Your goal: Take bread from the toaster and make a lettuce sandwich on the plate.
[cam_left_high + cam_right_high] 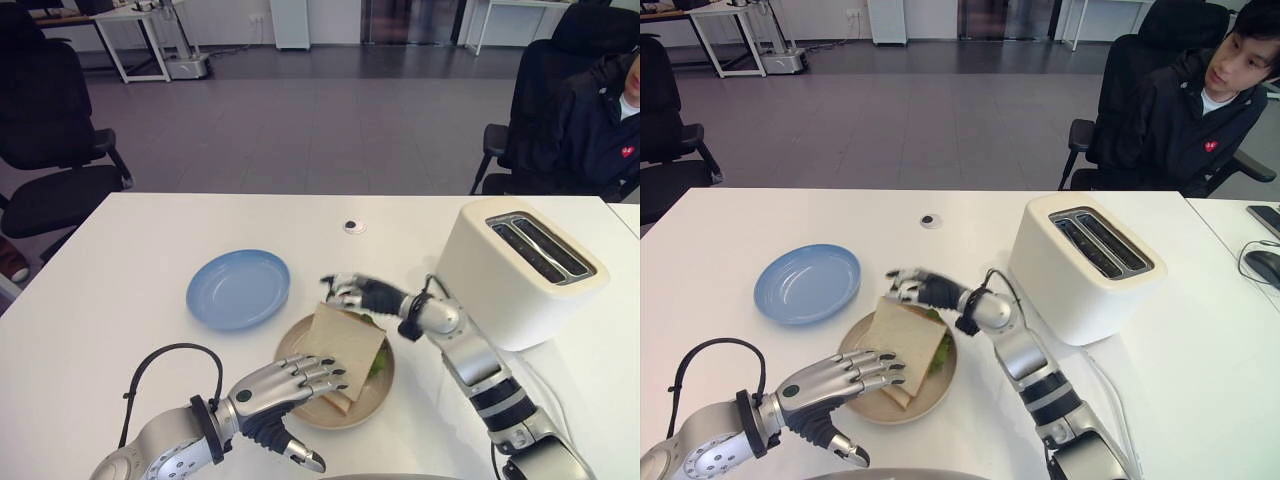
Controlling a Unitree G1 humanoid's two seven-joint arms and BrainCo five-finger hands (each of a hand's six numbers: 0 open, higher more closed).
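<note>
A white table (150, 250) seen from above and behind the robot's two metal hands. Near the middle sits a round tan plate (352, 417) holding the sandwich. A square slice of pale bread (345, 345) lies on top, tilted, with its far corner raised. A green lettuce leaf (378, 362) shows along its right edge, and a second bread slice (338, 402) shows beneath it at the near side.

The left hand (275, 390), silver with black pads, lies low at the near-left rim of the tan plate. Its fingers are stretched out flat and slightly spread, the tips over the top slice, and the thumb points away toward the camera. It grips nothing.

The right hand (365, 295), dark with silver tips, hovers just beyond the far corner of the top slice. Its fingers reach leftward, loosely extended and holding nothing. Whether they touch the bread cannot be told.

A shallow light-blue round plate (235, 290) sits just beside the tan plate, to its far left. A cream-white two-slot toaster (490, 280) stands to the right, near the right forearm, its visible sides plain. A small round disc (353, 226) is set in the tabletop further back.
</note>
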